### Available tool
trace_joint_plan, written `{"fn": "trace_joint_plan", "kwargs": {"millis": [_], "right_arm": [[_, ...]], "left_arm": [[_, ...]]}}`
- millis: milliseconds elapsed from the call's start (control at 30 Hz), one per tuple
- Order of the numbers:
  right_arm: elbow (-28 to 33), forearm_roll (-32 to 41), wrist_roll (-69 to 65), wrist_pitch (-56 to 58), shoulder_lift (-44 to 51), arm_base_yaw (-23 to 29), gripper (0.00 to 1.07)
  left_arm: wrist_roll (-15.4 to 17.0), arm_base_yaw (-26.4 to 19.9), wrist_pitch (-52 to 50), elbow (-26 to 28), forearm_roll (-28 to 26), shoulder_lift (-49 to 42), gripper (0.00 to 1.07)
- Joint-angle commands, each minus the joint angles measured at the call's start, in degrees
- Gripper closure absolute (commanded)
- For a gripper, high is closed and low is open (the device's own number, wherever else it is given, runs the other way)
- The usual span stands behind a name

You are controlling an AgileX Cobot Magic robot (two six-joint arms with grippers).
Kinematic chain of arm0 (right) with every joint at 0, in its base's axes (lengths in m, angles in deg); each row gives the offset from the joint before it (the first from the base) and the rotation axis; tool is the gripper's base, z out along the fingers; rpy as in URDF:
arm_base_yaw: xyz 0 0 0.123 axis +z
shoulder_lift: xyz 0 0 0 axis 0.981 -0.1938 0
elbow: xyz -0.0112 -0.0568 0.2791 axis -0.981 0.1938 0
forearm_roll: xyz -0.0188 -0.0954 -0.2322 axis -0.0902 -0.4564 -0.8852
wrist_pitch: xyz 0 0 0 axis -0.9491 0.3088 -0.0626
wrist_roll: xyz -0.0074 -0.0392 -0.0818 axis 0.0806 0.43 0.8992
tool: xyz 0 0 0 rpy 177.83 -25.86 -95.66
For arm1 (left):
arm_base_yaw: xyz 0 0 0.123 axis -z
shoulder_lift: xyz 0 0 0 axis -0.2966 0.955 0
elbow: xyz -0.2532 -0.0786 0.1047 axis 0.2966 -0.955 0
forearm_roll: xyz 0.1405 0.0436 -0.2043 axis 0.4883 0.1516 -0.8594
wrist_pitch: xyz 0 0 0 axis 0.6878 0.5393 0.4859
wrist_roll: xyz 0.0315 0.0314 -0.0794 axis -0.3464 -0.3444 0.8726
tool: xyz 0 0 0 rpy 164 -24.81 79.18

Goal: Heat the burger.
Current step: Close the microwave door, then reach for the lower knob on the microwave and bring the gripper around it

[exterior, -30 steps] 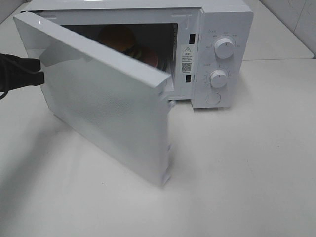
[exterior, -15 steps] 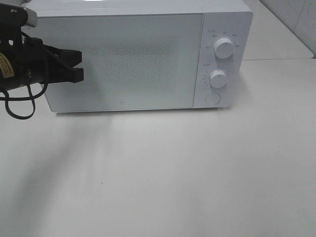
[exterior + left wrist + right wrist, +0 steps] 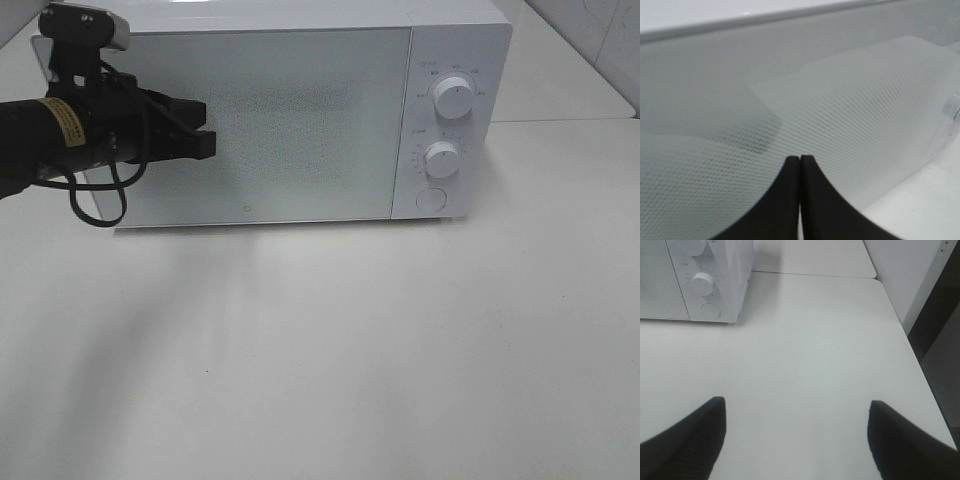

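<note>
The microwave (image 3: 300,20) stands on the white worktop (image 3: 400,350) with its door (image 3: 300,130) shut flat. The burger is out of sight, since the dotted door window shows nothing of the inside. The left tool (image 3: 205,143) is clenched on nothing, its black fingertips (image 3: 790,172) pressed together, and it points at the left half of the microwave's door, close against it. The right tool (image 3: 795,405) is released, its fingers spread wide above bare worktop off the microwave's knob (image 3: 702,284) side.
</note>
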Motion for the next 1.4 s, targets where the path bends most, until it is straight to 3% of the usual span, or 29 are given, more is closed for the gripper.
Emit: {"fn": "trace_joint_plan", "kwargs": {"millis": [33, 533, 833, 1400], "right_arm": [[0.1, 0.3, 0.6, -0.5, 1.5, -0.2, 0.33], [0.1, 0.3, 0.7, -0.5, 1.5, -0.2, 0.33], [0.1, 0.2, 0.6, -0.5, 1.5, -0.2, 0.33], [0.1, 0.2, 0.6, -0.5, 1.5, -0.2, 0.33]], "left_arm": [[-1.4, 2.1, 0.3, 1.9, -3.0, 1.4, 1.07], [-15.2, 9.1, 1.3, 10.5, -22.3, 7.6, 1.07], [-19.2, 12.0, 4.6, 16.6, -27.6, 10.4, 1.07], [-31.1, 16.3, 6.7, 27.1, -42.3, 15.8, 1.07]]}}
